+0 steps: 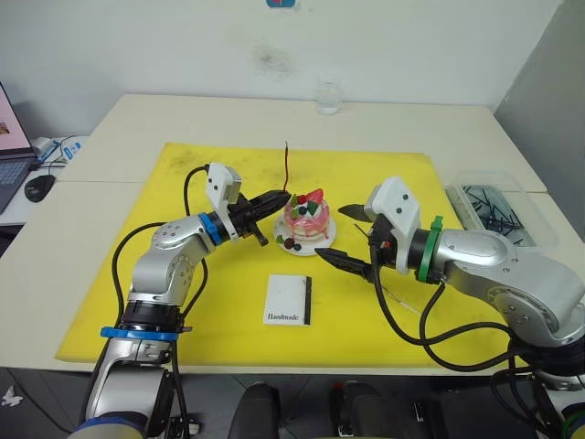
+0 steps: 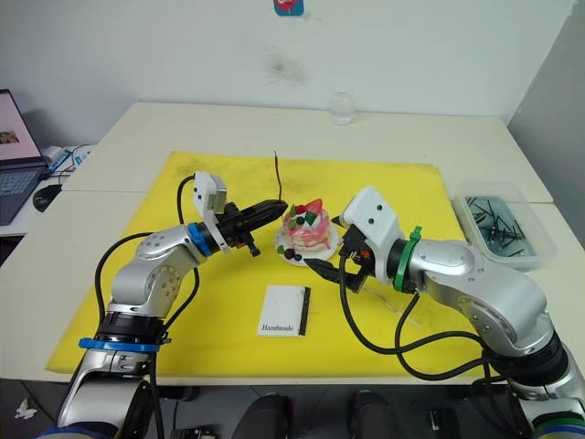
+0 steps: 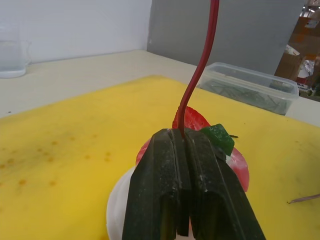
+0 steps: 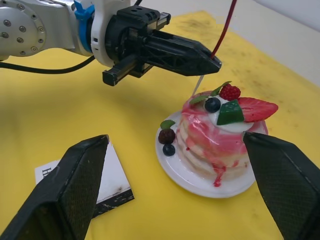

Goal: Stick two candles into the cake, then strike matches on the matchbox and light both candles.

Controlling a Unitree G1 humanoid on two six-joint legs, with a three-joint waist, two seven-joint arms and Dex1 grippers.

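Candle [image 4: 226, 25] clamped upright in left gripper [image 4: 212, 61] over cake [image 4: 215, 132], right gripper [image 1: 352, 240] spread wide beside plate [image 4: 182, 170], mid yellow mat [image 1: 183, 174].

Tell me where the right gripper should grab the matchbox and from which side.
Grip the matchbox across its two long edges, coming straight down from above. It lies flat on the yellow mat, so its broad face gives no hold, while the open right gripper could probably span its narrower width.

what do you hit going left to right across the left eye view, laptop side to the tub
laptop → mouse → left gripper holding a candle → cake → right gripper → clear tub
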